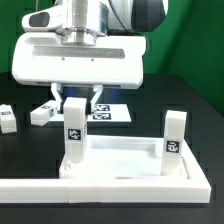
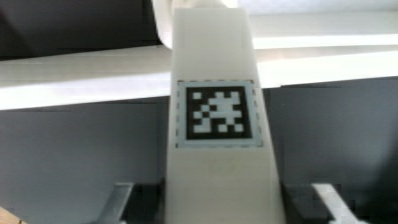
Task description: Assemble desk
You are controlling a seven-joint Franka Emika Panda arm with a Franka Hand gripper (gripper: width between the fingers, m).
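The white desk top lies flat on the table with two white tagged legs standing upright in its corner sockets, one on the exterior view's left and one on the right. My gripper hangs over the left leg with its jaws closed on either side of the leg's top. In the wrist view that leg fills the middle, and my gripper has both fingers closed on it. Two loose legs lie on the table at the far left.
The marker board lies behind the desk top. A long white border bar runs along the front of the desk top. The table is black.
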